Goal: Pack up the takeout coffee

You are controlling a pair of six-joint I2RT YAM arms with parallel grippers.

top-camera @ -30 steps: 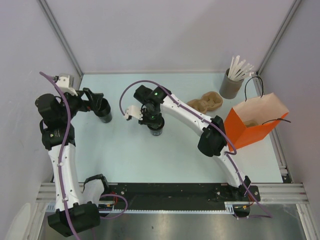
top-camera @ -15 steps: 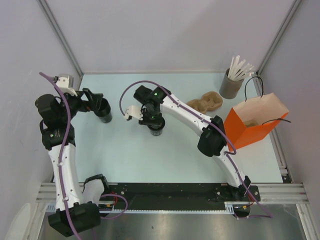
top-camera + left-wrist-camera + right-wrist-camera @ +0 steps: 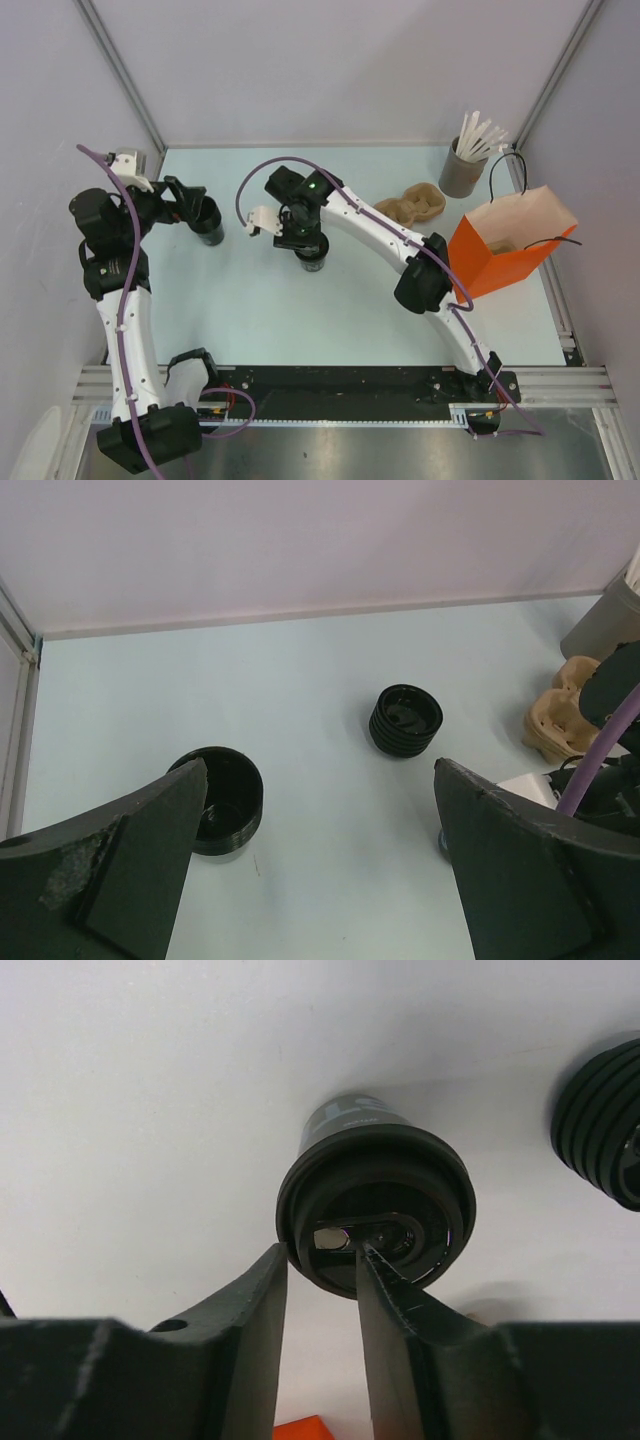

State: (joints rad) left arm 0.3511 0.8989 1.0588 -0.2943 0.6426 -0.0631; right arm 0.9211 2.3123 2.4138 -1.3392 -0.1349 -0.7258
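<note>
Takeout coffee (image 3: 385,1180) stands lidded on the table (image 3: 250,310) under right gripper (image 3: 322,1255), whose jaws sit narrowly apart at the lid edge, gripping nothing; I'd widen, drop around the cup wall, carry upright to orange bag (image 3: 490,255); left gripper (image 3: 320,770) gapes wide, empty

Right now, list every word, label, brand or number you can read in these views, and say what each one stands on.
"ST": pale print on the side of the lidded takeout cup, in the right wrist view. The lid's rim cuts off the rest, so even these letters are unsure.
Black lid: no marking that can be read.
Orange bag: no print visible.
Nothing else in view carries readable text.
</note>
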